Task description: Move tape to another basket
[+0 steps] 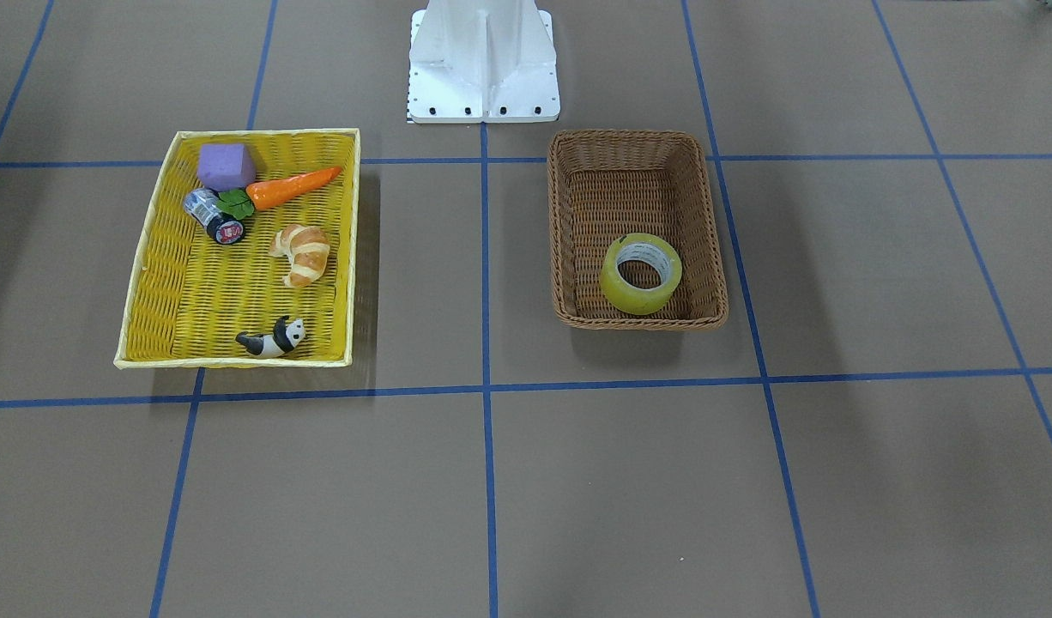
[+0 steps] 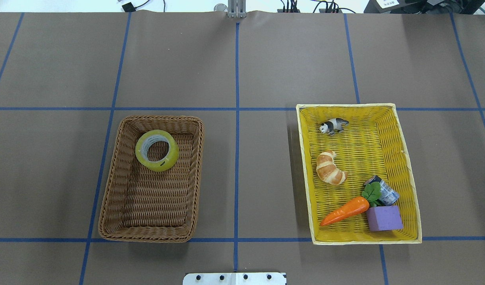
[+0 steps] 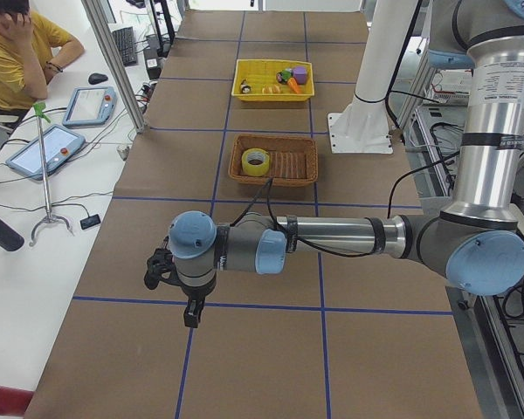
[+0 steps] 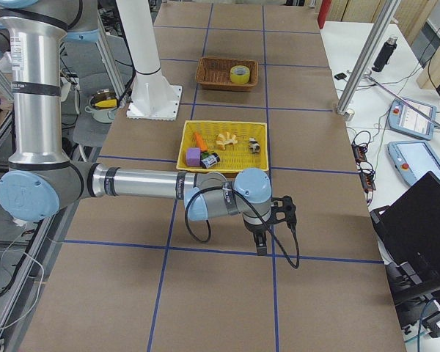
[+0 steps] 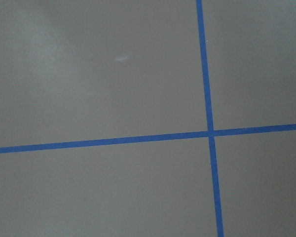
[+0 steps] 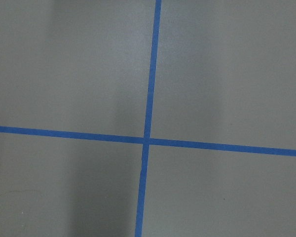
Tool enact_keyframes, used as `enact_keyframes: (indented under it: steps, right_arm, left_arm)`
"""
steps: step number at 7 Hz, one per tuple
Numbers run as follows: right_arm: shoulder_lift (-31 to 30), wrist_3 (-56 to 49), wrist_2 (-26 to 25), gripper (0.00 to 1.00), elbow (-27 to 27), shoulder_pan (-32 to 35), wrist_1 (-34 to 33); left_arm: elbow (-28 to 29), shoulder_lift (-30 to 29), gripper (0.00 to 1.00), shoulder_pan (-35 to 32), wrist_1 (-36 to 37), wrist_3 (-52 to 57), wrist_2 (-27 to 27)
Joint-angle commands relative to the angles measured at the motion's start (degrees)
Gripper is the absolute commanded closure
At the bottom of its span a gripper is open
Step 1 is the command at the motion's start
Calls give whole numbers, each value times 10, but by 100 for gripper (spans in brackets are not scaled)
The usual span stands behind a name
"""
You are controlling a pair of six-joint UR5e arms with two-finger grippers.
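The tape [image 2: 141, 153], a yellowish roll with a grey-white core, lies flat in the far end of the brown wicker basket [image 2: 151, 221]. It also shows in the front view [image 1: 629, 298], inside the basket [image 1: 637, 139]. My left gripper [image 3: 192, 312] hangs over bare table far from the basket [image 3: 290, 166]. My right gripper [image 4: 261, 248] hangs over bare table beyond the yellow tray. I cannot tell whether either is open or shut. Both wrist views show only table and blue lines.
A yellow woven tray [image 2: 357, 233] on the robot's right holds a purple block [image 2: 384, 218], a carrot [image 2: 345, 210], a small black-and-silver cylinder [image 2: 388, 194], a croissant [image 2: 329, 168] and a panda figure [image 2: 333, 125]. A person [image 3: 17, 52] sits beside the table.
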Motion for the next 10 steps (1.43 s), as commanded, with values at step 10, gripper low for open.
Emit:
enact_keyframes:
  steps: [10]
  right_arm:
    - [10,7,1,0,1,-20,-46]
  left_arm:
    - [-19,21,1,15,0,0,1]
